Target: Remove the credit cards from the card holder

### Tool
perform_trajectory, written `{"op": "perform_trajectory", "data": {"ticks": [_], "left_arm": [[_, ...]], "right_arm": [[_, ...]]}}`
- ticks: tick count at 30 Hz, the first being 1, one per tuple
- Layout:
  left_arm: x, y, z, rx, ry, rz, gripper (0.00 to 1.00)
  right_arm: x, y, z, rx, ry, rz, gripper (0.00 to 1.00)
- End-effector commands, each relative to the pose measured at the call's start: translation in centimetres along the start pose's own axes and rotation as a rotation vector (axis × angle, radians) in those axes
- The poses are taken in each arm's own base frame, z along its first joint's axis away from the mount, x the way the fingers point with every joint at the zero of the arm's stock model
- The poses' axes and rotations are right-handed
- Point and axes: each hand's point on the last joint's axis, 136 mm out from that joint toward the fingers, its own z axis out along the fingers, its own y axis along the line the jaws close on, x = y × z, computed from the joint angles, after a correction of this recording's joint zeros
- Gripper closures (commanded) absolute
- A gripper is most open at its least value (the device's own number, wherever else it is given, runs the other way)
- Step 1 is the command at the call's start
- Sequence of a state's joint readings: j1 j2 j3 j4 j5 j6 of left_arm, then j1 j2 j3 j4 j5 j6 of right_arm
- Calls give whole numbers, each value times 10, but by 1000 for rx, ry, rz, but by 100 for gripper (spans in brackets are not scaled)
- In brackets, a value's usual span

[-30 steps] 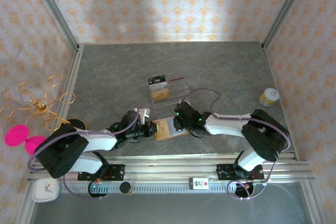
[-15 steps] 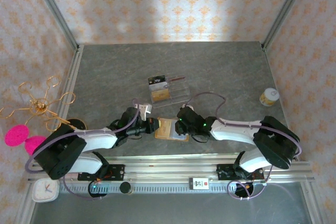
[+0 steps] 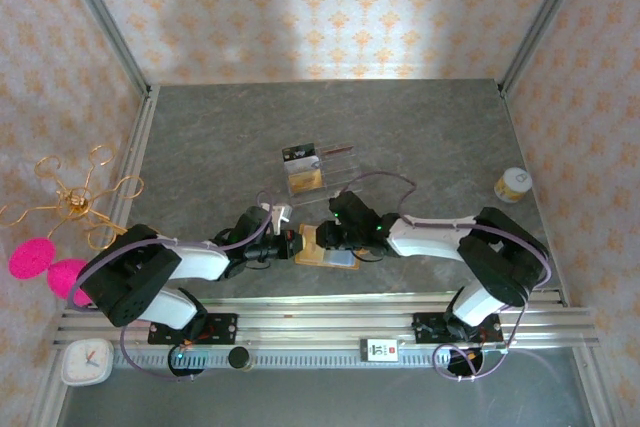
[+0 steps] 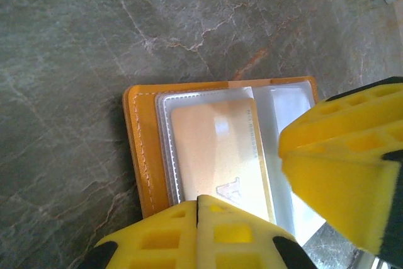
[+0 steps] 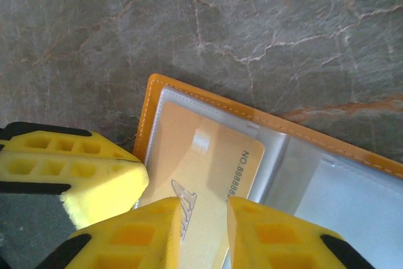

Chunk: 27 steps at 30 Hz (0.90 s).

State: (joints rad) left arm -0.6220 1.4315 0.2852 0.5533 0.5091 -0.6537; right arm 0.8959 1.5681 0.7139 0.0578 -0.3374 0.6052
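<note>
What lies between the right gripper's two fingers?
In the right wrist view: a gold credit card, sleeved in the card holder, under the right gripper.

Card holder [image 3: 318, 249]: orange-tan, stitched edge, open and flat, clear sleeves up, at 6 o'clock from the table's middle.
Credit card [image 5: 208, 168]: gold, embossed digits, slightly askew, holder's 9 o'clock half.

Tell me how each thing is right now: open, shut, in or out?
card holder, open, lying flat.
gold card, inside a clear sleeve, not out yet.
left pincer, shut, tips over the card holder.
right pincer, slightly open over the gold card.
clear stand, holding a dark card.
</note>
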Motion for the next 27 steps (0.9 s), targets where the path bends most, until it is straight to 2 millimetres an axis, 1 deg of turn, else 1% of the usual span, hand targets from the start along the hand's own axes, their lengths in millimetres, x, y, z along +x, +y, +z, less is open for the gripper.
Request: {"op": "perform_trajectory", "data": {"ticks": [1,3,6,9,12,15,19,22,24,27], "left_arm": [[9,-7,1,34,22,28,100],[15,-8,1,32,38,30,100],[16,-8,1,30,42,36,100],[16,-4,0,8,41,41,100],[15,-1,-2,4,32,29,100],[13,2,-4,6,22,21,100],[10,-1,-6,10,10,25,100],[4,-7,-11,16,-6,37,100],[-6,-17,-17,30,-34,55,100],[-22,-36,-23,68,-75,84,100]], "right_arm": [[-4,2,5,-8,-10,11,74],[-1,-2,8,2,1,12,74],[6,-11,14,22,21,13,74],[10,-25,15,81,23,18,74],[8,-42,7,167,-10,18,74],[5,-50,-3,209,-43,18,74],[4,-52,-6,227,-53,13,74],[1,-44,-8,213,-64,-7,73],[-3,-34,-13,192,-86,-30,70],[-12,-24,-24,164,-125,-45,69]]}}
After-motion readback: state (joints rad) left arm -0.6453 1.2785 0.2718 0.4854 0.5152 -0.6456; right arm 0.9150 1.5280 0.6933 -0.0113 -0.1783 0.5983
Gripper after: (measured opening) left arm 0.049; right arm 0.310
